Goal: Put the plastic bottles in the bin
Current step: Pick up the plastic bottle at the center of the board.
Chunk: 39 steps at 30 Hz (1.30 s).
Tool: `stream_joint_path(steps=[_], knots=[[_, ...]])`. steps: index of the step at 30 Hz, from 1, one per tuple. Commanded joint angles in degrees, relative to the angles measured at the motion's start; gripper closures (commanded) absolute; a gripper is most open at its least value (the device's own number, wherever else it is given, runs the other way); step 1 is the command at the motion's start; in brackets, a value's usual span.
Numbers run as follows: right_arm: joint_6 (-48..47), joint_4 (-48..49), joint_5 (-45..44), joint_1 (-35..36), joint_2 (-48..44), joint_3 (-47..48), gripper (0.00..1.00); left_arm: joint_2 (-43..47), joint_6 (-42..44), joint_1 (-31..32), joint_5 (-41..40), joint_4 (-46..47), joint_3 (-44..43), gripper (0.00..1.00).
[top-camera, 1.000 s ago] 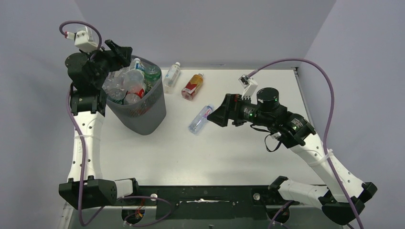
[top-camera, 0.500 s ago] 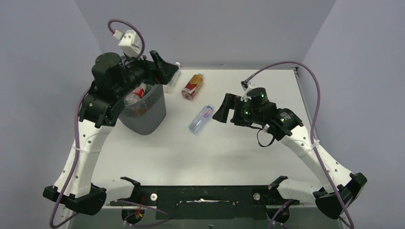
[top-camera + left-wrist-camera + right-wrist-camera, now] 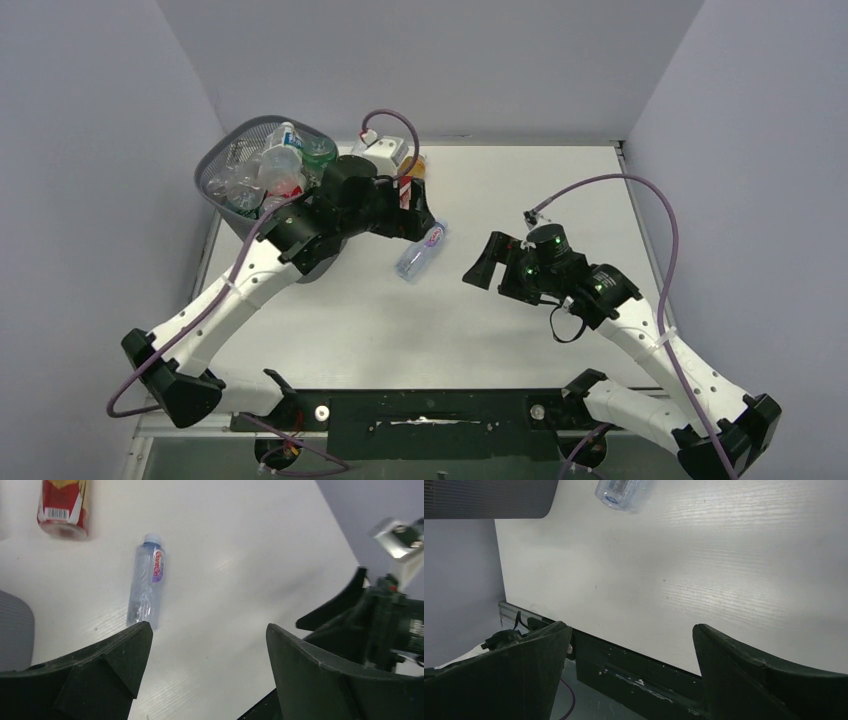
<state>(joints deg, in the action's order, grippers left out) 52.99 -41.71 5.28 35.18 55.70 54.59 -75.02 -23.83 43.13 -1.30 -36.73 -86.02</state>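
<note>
The dark mesh bin (image 3: pixel 213 168) stands at the back left, heaped with plastic bottles (image 3: pixel 280 162). A clear bottle (image 3: pixel 420 250) with a purple-pink label lies on the table; in the left wrist view it (image 3: pixel 147 582) lies just beyond my left finger. An amber bottle with a red label (image 3: pixel 62 507) lies farther back, partly hidden by my left arm from above (image 3: pixel 406 192). My left gripper (image 3: pixel 424 228) hovers open and empty over the clear bottle's cap end. My right gripper (image 3: pixel 480 270) is open and empty, right of that bottle.
The bin's wall (image 3: pixel 489 497) and the clear bottle's base (image 3: pixel 621 492) show at the top of the right wrist view. The table's front edge with the dark mounting rail (image 3: pixel 639 665) runs below my right gripper (image 3: pixel 631 627). Grey walls enclose the table.
My left arm has swung from above the bin out to the right, over the clear bottle, its jaws opening wider. My right arm has drawn back toward the near right.
</note>
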Motion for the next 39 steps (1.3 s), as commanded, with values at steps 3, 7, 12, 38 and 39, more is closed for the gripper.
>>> stream_joint_path(steps=[3,7,12,38,39], knots=[[1.88,1.89,-1.16,-0.57,-3.48,-1.92,0.02,-5.68,0.99,0.04,-4.74,2.51,3.59,0.13],[1.14,2.68,-0.35,-0.77,-3.18,-1.85,0.02,-10.68,2.23,-0.64,-4.72,4.60,5.60,0.10],[0.17,3.22,0.51,-0.94,-3.08,-1.63,0.02,-16.85,3.58,-2.03,-2.83,7.50,7.20,0.10],[-1.52,4.79,5.03,-4.77,-7.77,-6.42,0.02,-35.99,8.81,-4.69,-2.21,11.53,3.85,0.17],[-1.64,4.74,5.15,-4.96,-7.80,-6.42,0.02,-36.22,8.81,-4.66,-2.30,11.40,3.72,0.20]])
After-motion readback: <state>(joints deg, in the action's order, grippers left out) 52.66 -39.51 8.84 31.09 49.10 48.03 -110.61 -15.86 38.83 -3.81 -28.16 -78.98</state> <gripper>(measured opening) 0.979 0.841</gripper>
